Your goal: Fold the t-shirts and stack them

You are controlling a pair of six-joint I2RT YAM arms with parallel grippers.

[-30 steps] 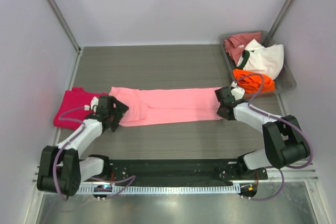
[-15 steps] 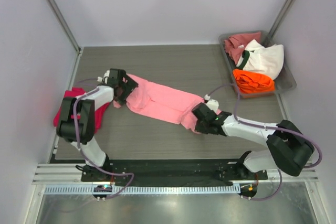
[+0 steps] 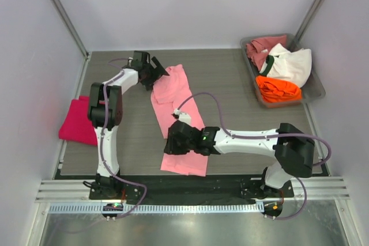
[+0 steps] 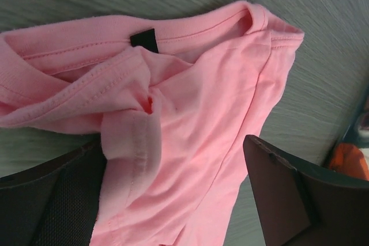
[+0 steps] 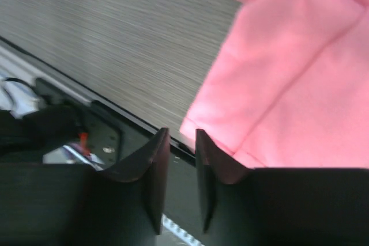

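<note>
On the tabletop [image 3: 230, 79] the pink shirt [image 3: 173, 93] lies lengthwise, the right arm [image 3: 248, 139] crossing it. One tray [image 3: 314, 93] holds three shirts [image 3: 288, 64]; a magenta shirt [image 3: 75, 122] lies left: five in all. The left pincer [image 3: 154, 73] gapes wide over the pink collar; the right pincer [image 3: 173, 145] is a slit at the hem, grip unclear.

The table [image 3: 230, 79] is dark grey with wood lines. A grey tray [image 3: 317, 91] sits in its far right corner. White walls [image 3: 190, 4] stand around it. A black strip [image 3: 190, 184] runs along the near edge.
</note>
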